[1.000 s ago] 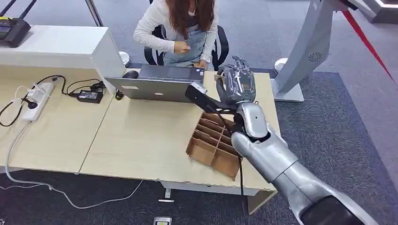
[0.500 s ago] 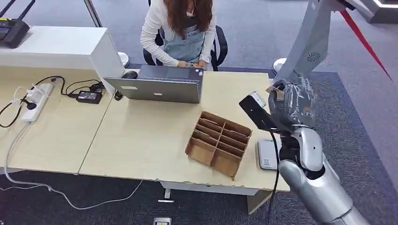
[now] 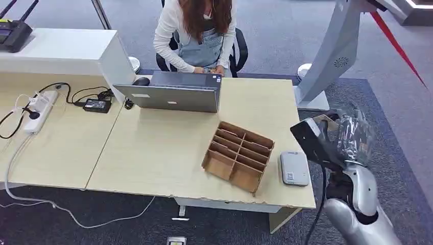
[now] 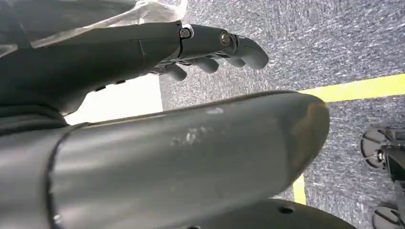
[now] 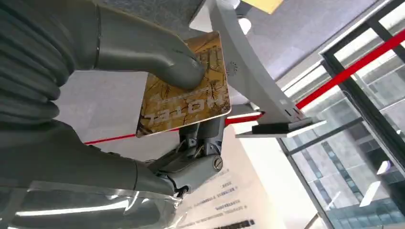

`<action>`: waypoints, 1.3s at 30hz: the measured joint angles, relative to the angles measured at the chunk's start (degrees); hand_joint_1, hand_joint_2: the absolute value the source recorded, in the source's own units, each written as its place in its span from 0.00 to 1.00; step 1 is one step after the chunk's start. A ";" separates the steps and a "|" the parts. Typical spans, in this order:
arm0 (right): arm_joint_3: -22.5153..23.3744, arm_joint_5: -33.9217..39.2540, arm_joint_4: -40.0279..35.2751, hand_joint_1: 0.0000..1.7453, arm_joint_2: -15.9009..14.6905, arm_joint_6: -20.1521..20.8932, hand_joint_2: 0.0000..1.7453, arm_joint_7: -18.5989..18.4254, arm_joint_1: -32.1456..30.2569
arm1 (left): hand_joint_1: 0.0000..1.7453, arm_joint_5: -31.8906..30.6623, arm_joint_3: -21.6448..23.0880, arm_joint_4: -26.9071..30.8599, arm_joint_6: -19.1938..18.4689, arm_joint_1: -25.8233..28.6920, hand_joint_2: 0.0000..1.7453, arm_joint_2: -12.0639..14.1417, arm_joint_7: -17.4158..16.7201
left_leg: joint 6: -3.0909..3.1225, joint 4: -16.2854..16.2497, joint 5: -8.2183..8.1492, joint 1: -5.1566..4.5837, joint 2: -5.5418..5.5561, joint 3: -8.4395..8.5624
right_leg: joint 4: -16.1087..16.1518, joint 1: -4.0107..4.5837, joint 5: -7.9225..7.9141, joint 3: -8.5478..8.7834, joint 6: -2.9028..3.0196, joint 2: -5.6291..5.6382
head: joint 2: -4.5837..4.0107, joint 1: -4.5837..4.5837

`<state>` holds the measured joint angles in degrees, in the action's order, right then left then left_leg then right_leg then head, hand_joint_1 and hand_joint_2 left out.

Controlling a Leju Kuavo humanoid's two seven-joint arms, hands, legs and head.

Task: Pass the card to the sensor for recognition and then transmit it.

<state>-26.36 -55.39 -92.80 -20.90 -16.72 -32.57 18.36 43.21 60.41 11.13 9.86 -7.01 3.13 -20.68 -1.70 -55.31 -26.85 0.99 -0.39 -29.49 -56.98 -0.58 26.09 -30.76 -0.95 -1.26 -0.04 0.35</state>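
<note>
Pinching a gold card [image 5: 184, 88] between its thick grey thumb [image 5: 157, 55] and the darker fingers [image 5: 198, 152] beneath, the right hand [image 3: 352, 135] has the card firmly grasped; the printed face shows lettering, seen turned in the right wrist view. From the head view the right hand is raised off the far right edge of the desk [image 3: 153, 148], over the grey carpet [image 3: 398, 132], with a clear wrap over its back and the black wrist camera block [image 3: 309, 138] just beside it on the desk side. The card's edge is barely visible there at the top of the hand.

Sensor [image 3: 294, 168]: a flat grey pad lying on the desk near its right front corner, apart from the right hand and the card, not touched by either. Just beside the sensor, toward the desk's middle, sits a brown cardboard divider tray [image 3: 237, 155] with open compartments.

Left hand [image 4: 210, 47]: seen in the left wrist view above carpet with a yellow floor line [image 4: 363, 86]; fingers lightly curled, apart, grasping nothing.

At the desk's far edge a grey laptop [image 3: 171, 94] stands open, facing a seated person [image 3: 196, 35] whose hands are in their lap. Toward the desk's left end lie a white power strip [image 3: 41, 107], a black power brick [image 3: 97, 104] and cables. Behind the desk's right end stands a white angled stand [image 3: 332, 56] with a red stripe [image 3: 398, 46]
</note>
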 joint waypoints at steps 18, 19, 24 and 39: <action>0.22 5.66 15.23 1.00 1.88 -7.41 1.00 9.79 -4.78 | 0.00 0.09 -0.13 0.02 1.25 -0.24 0.00 -1.03 -0.35 | 0.00 0.02 0.01 0.01 0.03 -0.01 | 0.00 0.01 0.00 0.00 0.00 0.00 | 0.00 0.00; 0.13 5.68 15.59 1.00 2.03 -7.43 1.00 9.79 -4.85 | 0.00 0.09 -0.13 0.02 1.31 -0.23 0.00 -1.07 -0.35 | -0.01 0.02 0.01 0.01 0.03 -0.01 | 0.00 0.01 0.00 -0.01 0.00 0.00 | 0.00 0.00; -0.24 6.33 17.48 1.00 2.58 -7.58 1.00 10.01 -4.89 | 0.00 0.09 -0.15 0.02 1.40 -0.28 0.00 -1.25 -0.35 | 0.00 0.03 0.01 0.02 0.02 -0.01 | 0.00 0.02 0.01 -0.01 -0.01 0.00 | 0.00 0.00; -1.81 9.33 24.35 1.00 6.01 -10.53 1.00 13.48 -5.34 | 0.00 0.11 -0.15 0.00 1.49 -0.32 0.00 -1.38 -0.68 | -0.01 0.03 0.01 0.02 0.02 -0.01 | 0.00 0.02 0.01 0.00 -0.01 0.00 | 0.00 0.00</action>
<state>-28.17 -46.05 -68.46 -14.89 -27.25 -19.08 13.02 43.32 60.26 11.13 11.34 -7.34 1.75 -21.35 -1.71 -55.28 -26.84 1.01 -0.37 -29.50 -56.99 -0.57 26.09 -30.76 -0.95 -1.26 -0.04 0.35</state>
